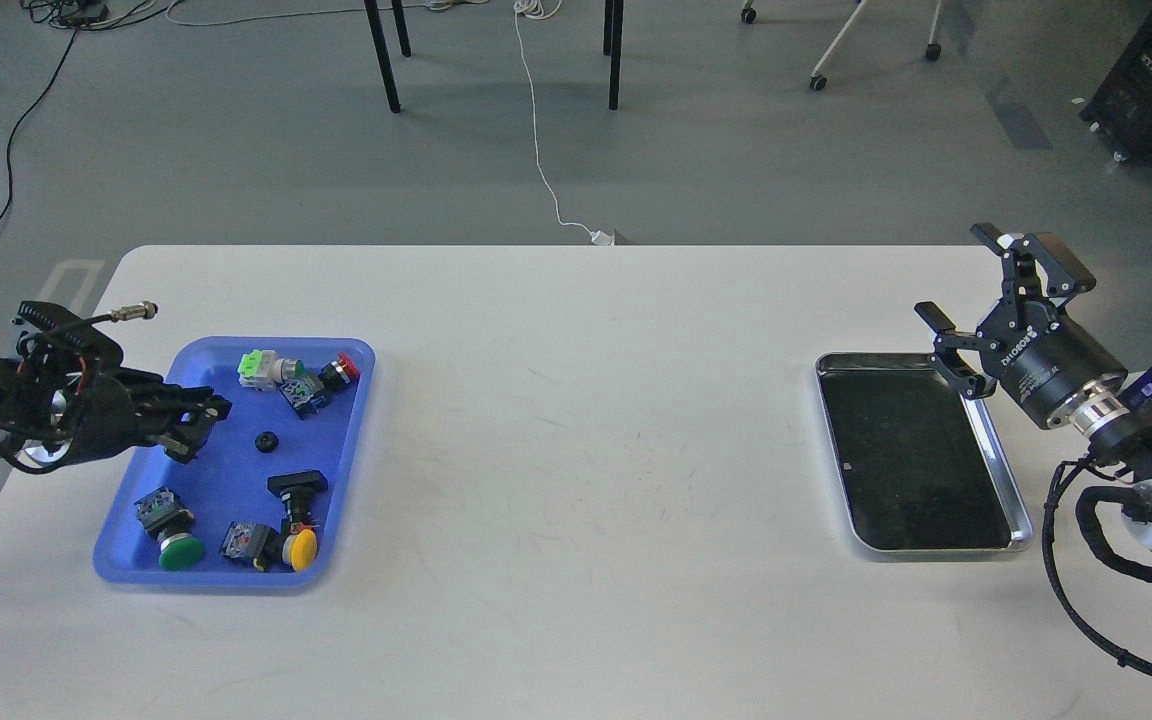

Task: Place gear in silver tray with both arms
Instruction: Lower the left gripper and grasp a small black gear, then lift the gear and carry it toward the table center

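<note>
Resting left of the silver tray [1006,480], the small black gear [264,441] is seen in the blue tray [126,560]; the right end effector [966,300] is held wide open and empty, the left end effector's opening cannot be told.

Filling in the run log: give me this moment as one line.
gear: in blue tray | left hand: over blue tray, empty | right hand: open, by silver tray | silver tray: empty

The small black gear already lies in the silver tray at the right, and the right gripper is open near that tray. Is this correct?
Not quite. The head view shows the silver tray holding nothing; the small black gear lies in the blue tray at the left, near the left gripper. The rest is correct: the right gripper is open near the silver tray.
</note>
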Available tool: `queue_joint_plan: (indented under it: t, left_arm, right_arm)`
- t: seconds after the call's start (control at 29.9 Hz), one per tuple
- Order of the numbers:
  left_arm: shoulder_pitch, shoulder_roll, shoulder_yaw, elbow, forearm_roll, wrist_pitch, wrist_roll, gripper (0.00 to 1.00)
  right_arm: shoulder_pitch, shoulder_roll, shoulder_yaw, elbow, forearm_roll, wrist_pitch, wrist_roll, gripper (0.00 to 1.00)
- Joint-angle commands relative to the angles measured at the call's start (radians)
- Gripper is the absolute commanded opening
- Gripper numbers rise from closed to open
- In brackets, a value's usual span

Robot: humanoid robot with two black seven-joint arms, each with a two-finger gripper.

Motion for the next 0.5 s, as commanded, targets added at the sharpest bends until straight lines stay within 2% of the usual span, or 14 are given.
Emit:
queue_joint_plan:
  t: [0.0, 0.2, 0.47]
  left_arm:
    - [-0.078, 0.056, -0.003, -0.127, -0.014, -0.016, 0.0, 0.12]
    - [-0.196, 0.022, -0.001, -0.316, -0.009, -0.134, 0.0, 0.13]
    - [-0.282, -0.269, 0.043, -0.301, 0.062, -0.225, 0.0, 0.13]
  right_arm:
    - [0.0, -0.003, 0.012, 0.017, 0.0, 0.001, 0.0, 0.99]
    - [0.044, -0.001, 0.023, 0.051, 0.0, 0.003, 0.0, 0.99]
    - [0.221, -0.001, -0.029, 0.06, 0.003, -0.002, 0.0, 0.99]
